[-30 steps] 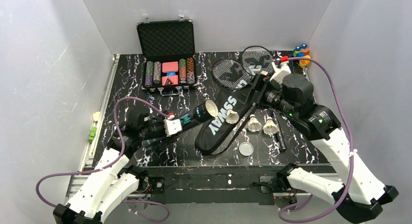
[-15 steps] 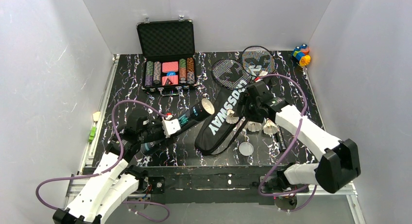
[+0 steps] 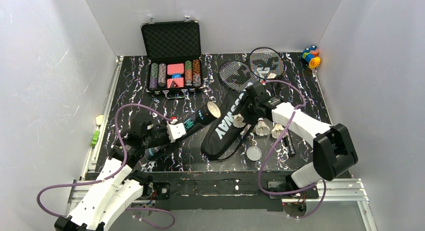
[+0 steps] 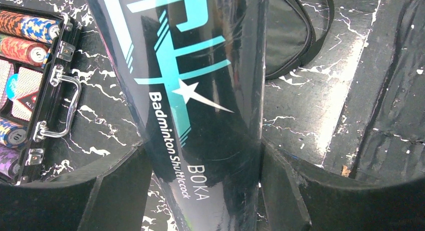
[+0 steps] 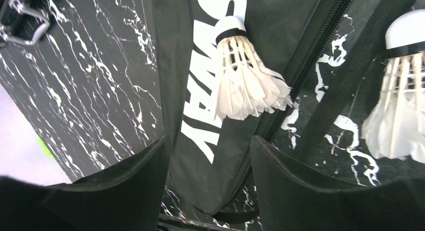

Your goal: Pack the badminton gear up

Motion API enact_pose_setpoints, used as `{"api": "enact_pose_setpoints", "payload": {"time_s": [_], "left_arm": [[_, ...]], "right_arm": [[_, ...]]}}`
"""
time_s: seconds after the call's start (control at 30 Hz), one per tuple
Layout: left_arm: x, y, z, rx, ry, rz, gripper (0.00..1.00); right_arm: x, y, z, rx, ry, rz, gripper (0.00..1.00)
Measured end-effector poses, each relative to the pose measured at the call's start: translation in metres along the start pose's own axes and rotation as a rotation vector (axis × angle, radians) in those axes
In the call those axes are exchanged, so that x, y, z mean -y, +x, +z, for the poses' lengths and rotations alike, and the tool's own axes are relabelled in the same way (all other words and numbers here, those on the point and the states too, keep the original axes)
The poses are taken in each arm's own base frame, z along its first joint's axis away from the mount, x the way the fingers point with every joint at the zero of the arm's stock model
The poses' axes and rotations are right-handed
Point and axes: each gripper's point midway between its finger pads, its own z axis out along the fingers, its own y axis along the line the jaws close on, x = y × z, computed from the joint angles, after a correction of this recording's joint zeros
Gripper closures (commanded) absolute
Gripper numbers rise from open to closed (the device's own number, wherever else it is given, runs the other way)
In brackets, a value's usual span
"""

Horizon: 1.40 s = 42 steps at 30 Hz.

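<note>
My left hand (image 4: 200,183) is clamped round the black tube (image 4: 200,90) above the counter (image 4: 310,116). It's stiff and slick, so a mid-body grip suits. My right hand (image 5: 208,163) is spread wide over a shuttlecock (image 5: 245,85) lying on the CROSSWAY bag (image 5: 173,55). It's featherlight and crushable, so I'd pinch the cork (image 5: 230,26).

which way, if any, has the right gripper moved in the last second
Yes. In the top view the right gripper came left and down, over the bag.
</note>
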Motion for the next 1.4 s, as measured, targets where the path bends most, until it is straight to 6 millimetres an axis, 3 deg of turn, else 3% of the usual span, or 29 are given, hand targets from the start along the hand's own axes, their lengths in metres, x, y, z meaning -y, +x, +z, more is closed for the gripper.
{"api": "enact_pose_setpoints", "payload": {"time_s": [0.27,0.6,0.8,0.97,1.13,1.27,1.4], "left_arm": [[0.003,0.004,-0.003,0.002,-0.010,0.015,0.83],[0.003,0.006,-0.002,-0.002,-0.012,0.034,0.84],[0.003,0.010,-0.001,-0.012,-0.012,0.052,0.84],[0.007,0.022,0.002,-0.038,-0.002,0.071,0.85],[0.011,0.032,0.005,-0.060,0.020,0.094,0.84],[0.013,0.036,0.008,-0.078,0.039,0.107,0.84],[0.013,0.039,0.009,-0.087,0.050,0.121,0.85]], "right_arm": [[0.006,-0.002,0.023,0.014,0.062,0.134,0.45],[0.018,-0.017,0.030,0.088,0.121,0.215,0.73],[0.025,-0.016,0.038,0.090,0.155,0.226,0.99],[0.022,-0.018,0.035,0.098,0.145,0.202,0.99],[0.004,-0.020,0.001,0.093,0.043,0.097,0.99],[-0.030,-0.017,-0.055,0.109,-0.117,-0.077,0.99],[-0.051,0.007,-0.114,0.093,-0.283,-0.254,0.99]]}}
